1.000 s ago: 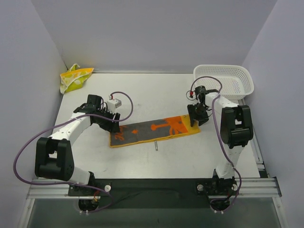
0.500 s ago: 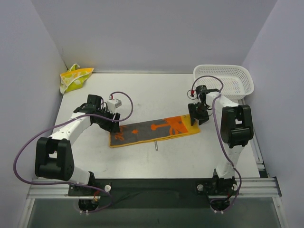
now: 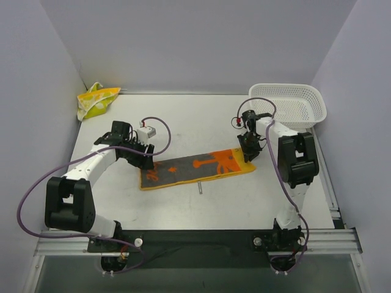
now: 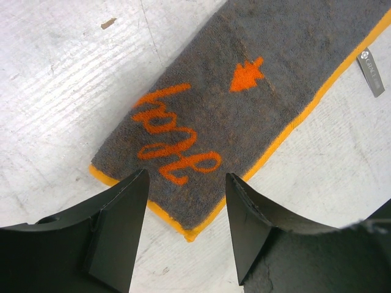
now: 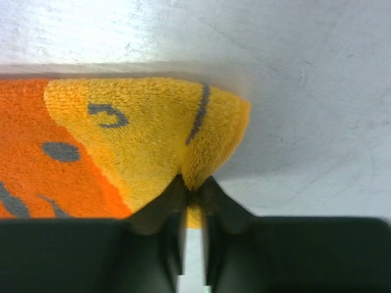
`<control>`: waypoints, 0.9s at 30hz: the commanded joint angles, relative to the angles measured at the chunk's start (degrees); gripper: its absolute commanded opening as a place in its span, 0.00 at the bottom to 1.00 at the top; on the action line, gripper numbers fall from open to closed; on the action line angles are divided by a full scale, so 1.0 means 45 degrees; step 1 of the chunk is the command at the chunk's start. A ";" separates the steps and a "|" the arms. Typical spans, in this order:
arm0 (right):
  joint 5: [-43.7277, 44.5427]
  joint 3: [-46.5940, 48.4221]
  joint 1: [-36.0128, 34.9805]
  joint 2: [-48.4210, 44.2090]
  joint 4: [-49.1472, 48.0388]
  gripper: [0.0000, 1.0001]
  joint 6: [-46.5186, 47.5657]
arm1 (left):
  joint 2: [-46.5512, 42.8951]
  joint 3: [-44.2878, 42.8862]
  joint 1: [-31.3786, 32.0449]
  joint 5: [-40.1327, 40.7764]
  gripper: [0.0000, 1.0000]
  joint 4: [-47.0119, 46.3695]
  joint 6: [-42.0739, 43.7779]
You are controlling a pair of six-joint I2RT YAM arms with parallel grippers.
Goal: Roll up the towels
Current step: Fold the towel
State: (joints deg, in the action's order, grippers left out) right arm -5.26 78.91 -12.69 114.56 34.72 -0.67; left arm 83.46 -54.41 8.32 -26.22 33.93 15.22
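Far left, the yellow towel [image 3: 96, 101] sits bunched at the table [image 3: 201, 122] corner. Left tool [image 4: 186, 183] spread apart above the orange towel [image 3: 198, 166]; right tool [image 5: 190, 195] pinches its yellow corner. Thin bite, could slip once rolling starts.

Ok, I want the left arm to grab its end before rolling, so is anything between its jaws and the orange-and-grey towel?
Nothing visible. The left gripper holds its jaws open over the corner of the orange-and-grey cloth towel, with only white table beside it. The right gripper is shut on the opposite end.
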 commanded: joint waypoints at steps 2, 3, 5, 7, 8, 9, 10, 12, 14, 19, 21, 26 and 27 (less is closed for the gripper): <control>0.0192 0.0120 0.0358 0.0441 0.0839 0.01 0.0050 | -0.0109 -0.0584 -0.0188 -0.0228 0.64 -0.0236 0.0055; 0.0192 0.0100 0.0571 0.0343 0.0878 0.00 0.0050 | -0.0109 -0.0584 -0.0207 -0.0267 0.64 -0.0255 0.0035; 0.0153 0.0042 0.0845 -0.0239 0.0956 0.00 0.0457 | -0.0148 -0.0584 -0.0246 -0.0365 0.64 -0.0217 0.0055; 0.0017 0.0235 0.1217 -0.0749 0.1112 0.00 0.0635 | -0.0207 -0.0584 -0.0266 -0.0443 0.64 -0.0217 0.0035; -0.0042 0.0411 0.1315 -0.1215 0.1229 0.00 0.0849 | -0.0246 -0.0565 -0.0285 -0.0463 0.64 -0.0236 0.0035; -0.0101 0.0567 0.1354 -0.1452 0.1520 0.00 0.0967 | -0.0265 -0.0584 -0.0305 -0.0463 0.64 -0.0217 0.0016; -0.0333 0.0704 0.1335 -0.1648 0.1639 0.00 0.1046 | -0.0266 -0.0565 -0.0305 -0.0482 0.64 -0.0216 -0.0004; -0.0724 0.1114 0.1258 -0.2156 0.2028 0.00 0.1047 | -0.0304 -0.0526 -0.0363 -0.0502 0.64 -0.0216 -0.0023; -0.1194 0.1465 0.0946 -0.2352 0.2361 0.00 0.1027 | -0.0285 -0.0487 -0.0403 -0.0522 0.64 -0.0197 -0.0062; -0.2209 0.1448 -0.0554 -0.2665 0.2714 0.00 0.0715 | -0.0012 -0.0389 -0.0831 -0.0658 0.66 -0.0197 -0.0277; -0.2873 0.1506 -0.1103 -0.2744 0.2675 0.00 0.0598 | 0.0222 -0.0428 -0.1182 -0.0911 0.67 -0.0120 -0.0355; -0.3578 0.2189 -0.2878 -0.2218 0.2675 0.00 0.0246 | 0.0924 -0.0604 -0.1789 -0.1556 0.67 0.0154 -0.0453; -0.3636 0.2325 -0.3077 -0.2081 0.2636 0.00 0.0246 | 0.1022 -0.0604 -0.1790 -0.1653 0.66 0.0193 -0.0453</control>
State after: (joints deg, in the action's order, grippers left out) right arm -18.15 85.97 -23.90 104.27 43.62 1.52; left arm 86.70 -54.83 0.93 -29.65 34.17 13.87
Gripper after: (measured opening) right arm 0.060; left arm 0.665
